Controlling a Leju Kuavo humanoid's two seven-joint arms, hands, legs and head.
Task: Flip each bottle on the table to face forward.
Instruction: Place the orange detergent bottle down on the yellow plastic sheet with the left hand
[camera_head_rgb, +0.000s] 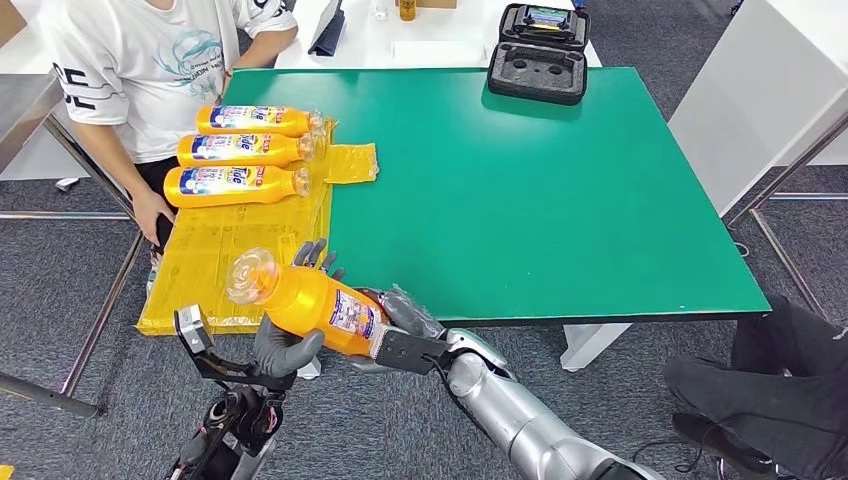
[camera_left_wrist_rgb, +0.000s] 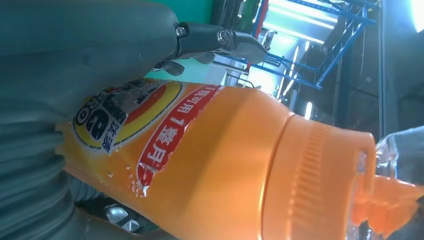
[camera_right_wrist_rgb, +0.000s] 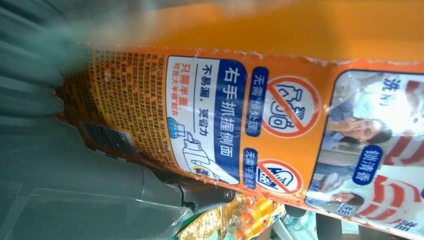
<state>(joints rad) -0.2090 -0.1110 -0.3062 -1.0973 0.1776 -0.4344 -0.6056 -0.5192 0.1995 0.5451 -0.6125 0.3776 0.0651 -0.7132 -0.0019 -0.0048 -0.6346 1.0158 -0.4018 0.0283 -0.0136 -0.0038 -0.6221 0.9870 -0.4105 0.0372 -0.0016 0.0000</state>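
The orange plastic detergent bottle (camera_head_rgb: 305, 300) was held off the table between both hands. The left hand (camera_head_rgb: 283, 349) cupped it from beneath; the right hand (camera_head_rgb: 400, 318) gripped its base end. Its long axis ran from the right fingers toward the clear cap (camera_head_rgb: 250, 276).

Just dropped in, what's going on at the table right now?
The robot holds an orange bottle off the near edge of the green table, with the left robot hand under its neck end and the right robot hand at its base. Three more orange bottles lie side by side on a yellow sheet at the table's left, labels up. A person sits beside them, not touching them.
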